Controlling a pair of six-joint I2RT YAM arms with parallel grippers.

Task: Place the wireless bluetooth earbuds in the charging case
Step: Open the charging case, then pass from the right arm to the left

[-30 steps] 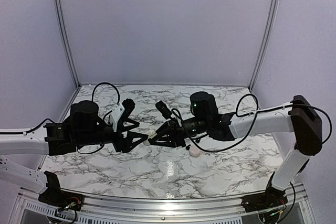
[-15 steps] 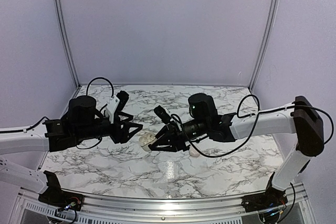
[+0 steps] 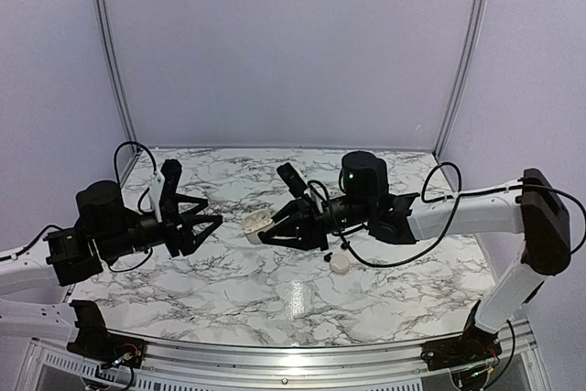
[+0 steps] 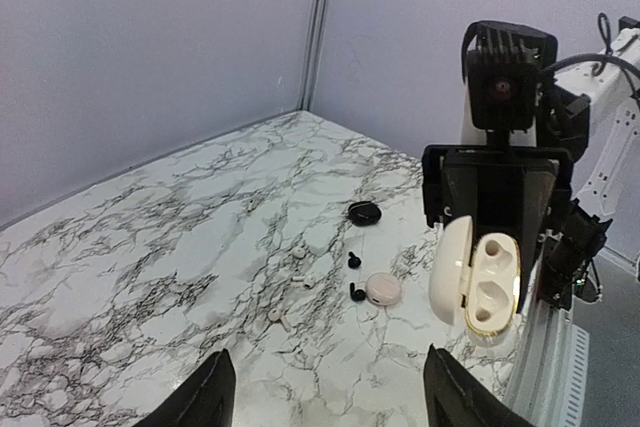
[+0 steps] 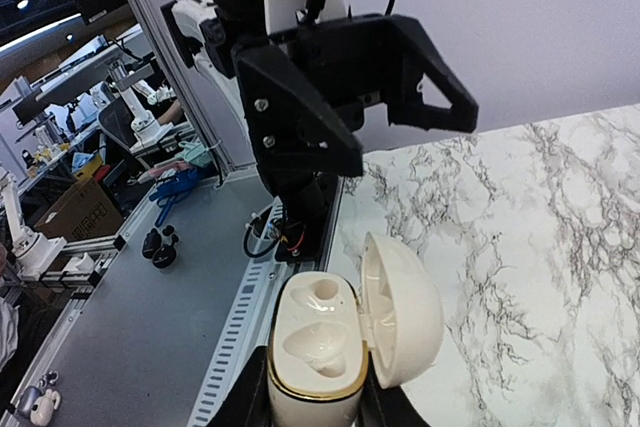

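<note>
My right gripper (image 5: pixel 315 413) is shut on a cream charging case (image 5: pixel 315 347) with a gold rim. Its lid (image 5: pixel 405 312) hangs open and both sockets are empty. In the top view the case (image 3: pixel 256 223) is held above the table's middle. My left gripper (image 3: pixel 208 226) stands open and empty, well to the left of the case. Through the left wrist view I see the held case (image 4: pixel 495 282) and, on the marble below, two black earbuds (image 4: pixel 353 260) and three white earbuds (image 4: pixel 305 280), all apart from my left gripper (image 4: pixel 325 387).
A round pink case (image 4: pixel 383 289) (image 3: pixel 340 263) lies shut beside the black buds, also seen under the right arm. A black case (image 4: pixel 364 212) sits farther back. Upright frame posts (image 3: pixel 110 52) and white walls bound the table.
My left gripper has drawn back to the left, away from the case. The right gripper has carried the case slightly up and toward the back.
</note>
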